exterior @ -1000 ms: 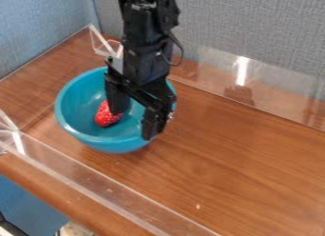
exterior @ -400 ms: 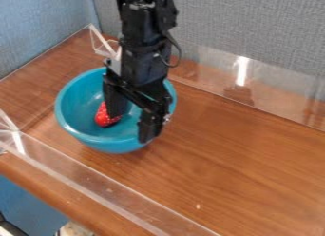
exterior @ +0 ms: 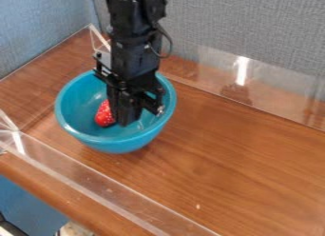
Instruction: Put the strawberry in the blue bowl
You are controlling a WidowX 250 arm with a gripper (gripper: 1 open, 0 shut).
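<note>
The blue bowl [exterior: 79,127] stands on the wooden table at the left. The strawberry [exterior: 105,113] lies inside it on the bowl's floor, red and small. My gripper [exterior: 129,118] points straight down into the bowl, just right of the strawberry. Its black fingers [exterior: 124,105] are drawn together with nothing visible between them. The fingers hide the strawberry's right side.
Clear acrylic walls [exterior: 248,68] ring the wooden table [exterior: 241,145] at the back, left and front. A grey-blue partition stands behind. The bowl sits near the left wall.
The fingers, spread wide just right of the strawberry in the earlier frames, have come together. The strawberry stays in the bowl at the same spot.
</note>
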